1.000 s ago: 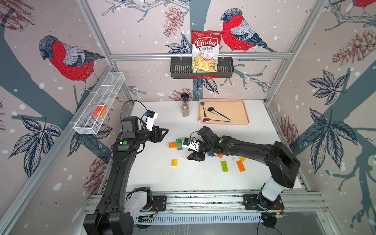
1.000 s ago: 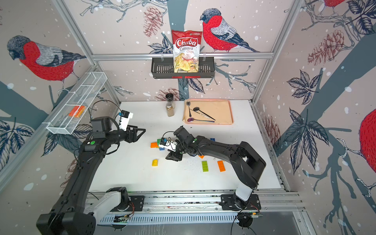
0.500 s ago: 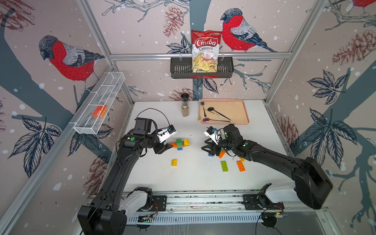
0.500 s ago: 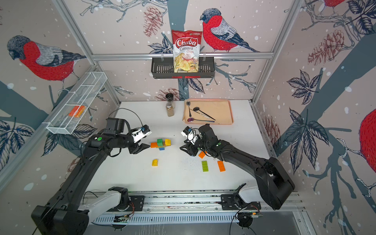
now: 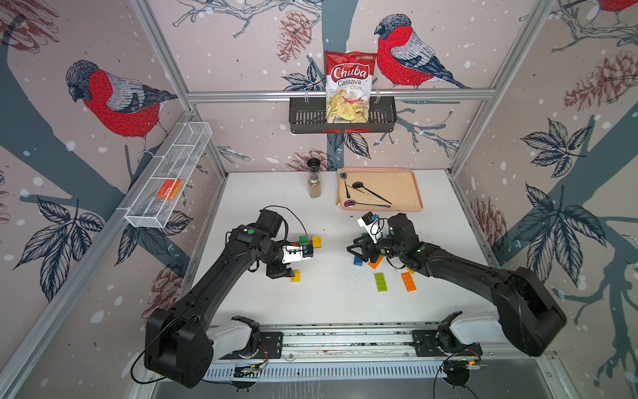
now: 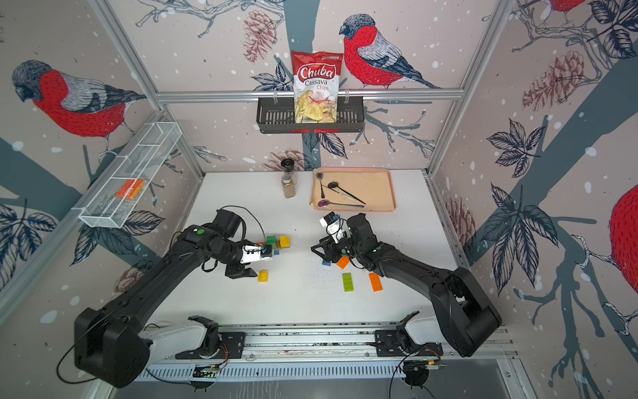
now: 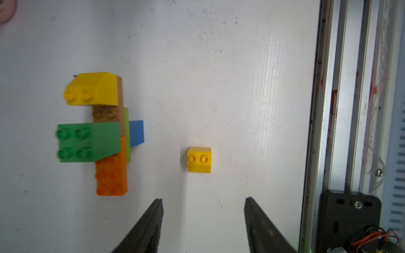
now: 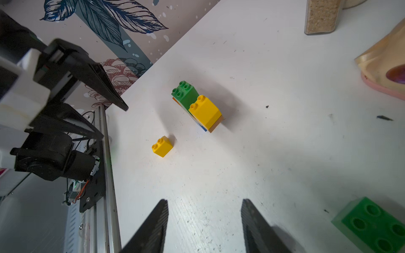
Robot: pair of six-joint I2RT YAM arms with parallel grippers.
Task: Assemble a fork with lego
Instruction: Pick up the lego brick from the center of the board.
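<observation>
The lego assembly (image 7: 98, 131) lies flat on the white table: a green and a yellow brick sit on joined brown and orange long bricks, with lime and blue underneath. It also shows in both top views (image 5: 315, 241) (image 6: 283, 241). A small yellow brick (image 7: 199, 160) (image 5: 295, 276) stands loose just ahead of my left gripper (image 7: 203, 199) (image 5: 284, 274), which is open and empty. My right gripper (image 8: 205, 200) (image 5: 353, 251) is open and empty too, above bare table to the right of the assembly. A green brick (image 8: 372, 223) lies beside it, studs up.
Loose bricks lie under and in front of my right arm: blue (image 5: 357, 260), orange (image 5: 374, 263), a long lime one (image 5: 380, 282) and a long orange one (image 5: 408, 281). A spice jar (image 5: 314, 179) and a tray (image 5: 411, 193) of spoons stand at the back. The base rail (image 7: 341, 109) runs near the yellow brick.
My left arm has swung from the left side toward the front, to the small yellow brick, its jaws narrowing. My right arm has pulled away from the assembly to the right.
</observation>
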